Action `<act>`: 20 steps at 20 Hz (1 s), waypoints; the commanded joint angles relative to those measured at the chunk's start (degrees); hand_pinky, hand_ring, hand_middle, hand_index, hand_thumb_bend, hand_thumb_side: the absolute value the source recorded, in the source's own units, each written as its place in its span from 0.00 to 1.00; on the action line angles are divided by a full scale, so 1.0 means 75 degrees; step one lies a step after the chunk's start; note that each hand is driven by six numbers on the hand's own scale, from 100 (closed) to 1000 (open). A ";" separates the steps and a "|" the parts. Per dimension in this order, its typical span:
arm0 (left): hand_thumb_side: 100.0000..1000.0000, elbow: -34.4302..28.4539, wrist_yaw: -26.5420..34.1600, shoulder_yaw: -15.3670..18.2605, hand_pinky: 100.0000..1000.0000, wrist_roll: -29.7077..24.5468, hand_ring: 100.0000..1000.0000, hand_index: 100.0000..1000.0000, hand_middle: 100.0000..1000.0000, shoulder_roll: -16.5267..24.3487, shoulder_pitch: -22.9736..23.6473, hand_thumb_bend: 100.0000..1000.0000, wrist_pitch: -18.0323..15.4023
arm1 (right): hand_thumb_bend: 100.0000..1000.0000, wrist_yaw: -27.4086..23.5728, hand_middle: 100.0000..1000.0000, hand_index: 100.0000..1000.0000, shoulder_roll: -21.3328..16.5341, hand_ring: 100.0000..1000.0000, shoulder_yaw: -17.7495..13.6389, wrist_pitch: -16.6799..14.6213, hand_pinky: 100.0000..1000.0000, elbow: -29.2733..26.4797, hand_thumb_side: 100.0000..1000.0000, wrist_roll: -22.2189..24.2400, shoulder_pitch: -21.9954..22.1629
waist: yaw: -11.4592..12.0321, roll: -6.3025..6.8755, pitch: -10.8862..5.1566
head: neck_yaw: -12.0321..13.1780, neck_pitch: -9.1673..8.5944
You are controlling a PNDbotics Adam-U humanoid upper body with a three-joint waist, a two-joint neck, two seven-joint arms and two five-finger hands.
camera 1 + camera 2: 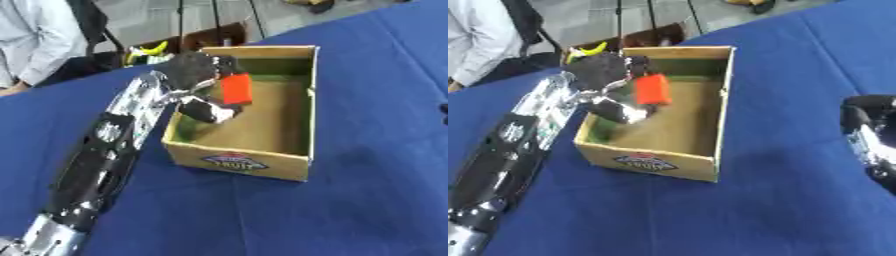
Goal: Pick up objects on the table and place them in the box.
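An open cardboard box (247, 159) with a green inner lining sits on the blue table. My left hand (194, 70) reaches over the box's left wall and holds a red-orange block (235, 88) above the box floor, fingers and thumb curled round it. The silver thumb part (208, 110) hangs below the block inside the box. My right hand (864, 131) shows at the right edge of the right eye view, resting beside the box; its fingers are not clear.
The blue cloth (350, 210) covers the table on all sides of the box. A person in a light shirt (31, 40) sits at the far left. A yellow thing (149, 50) lies beyond the table's far edge.
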 commanded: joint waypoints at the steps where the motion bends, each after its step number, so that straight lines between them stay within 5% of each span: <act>1: 1.00 -0.0299 0.0040 0.0186 0.54 0.0201 0.78 1.00 0.97 0.0147 -0.0112 1.00 0.0273 | 0.10 -0.0063 0.47 0.68 0.0000 0.78 -0.0011 0.0001 0.84 -0.0156 0.40 -0.0063 -0.0065 | 0.0024 -0.0120 -0.0181 | 0.0007 -0.0094; 5: 1.00 -0.0588 0.0537 0.0374 0.49 0.0767 0.75 1.00 0.92 0.0207 -0.0091 1.00 0.0798 | 0.10 -0.0067 0.47 0.68 0.0008 0.78 -0.0010 0.0009 0.84 -0.0155 0.40 -0.0089 -0.0031 | 0.0087 -0.0145 -0.0225 | -0.0036 -0.0096; 9: 1.00 -0.1489 0.2146 0.0700 0.39 0.1713 0.68 0.99 0.83 0.0470 0.0091 0.99 0.1370 | 0.10 -0.0053 0.47 0.68 -0.0010 0.78 -0.0020 0.0020 0.84 -0.0145 0.41 -0.0107 0.0050 | 0.0288 -0.0187 -0.0311 | -0.0208 0.0032; 10: 1.00 -0.1777 0.2770 0.0811 0.35 0.1948 0.64 0.99 0.80 0.0547 0.0185 0.86 0.1565 | 0.10 -0.0049 0.47 0.68 -0.0011 0.78 -0.0029 0.0020 0.84 -0.0147 0.41 -0.0119 0.0070 | 0.0366 -0.0209 -0.0341 | -0.0279 0.0074; 16: 1.00 -0.3515 0.7431 0.1406 0.27 0.2601 0.54 0.98 0.70 0.1142 0.1090 0.70 0.2874 | 0.09 -0.0036 0.47 0.68 0.0016 0.78 -0.0101 0.0024 0.84 -0.0182 0.41 -0.0236 0.0154 | 0.0769 -0.0351 -0.0479 | -0.0653 0.0196; 20: 1.00 -0.4554 0.9750 0.1946 0.27 0.2859 0.53 0.98 0.69 0.1408 0.1985 0.62 0.3397 | 0.09 -0.0030 0.47 0.68 0.0063 0.78 -0.0171 0.0035 0.84 -0.0223 0.42 -0.0349 0.0201 | 0.1110 -0.0491 -0.0553 | -0.0906 0.0236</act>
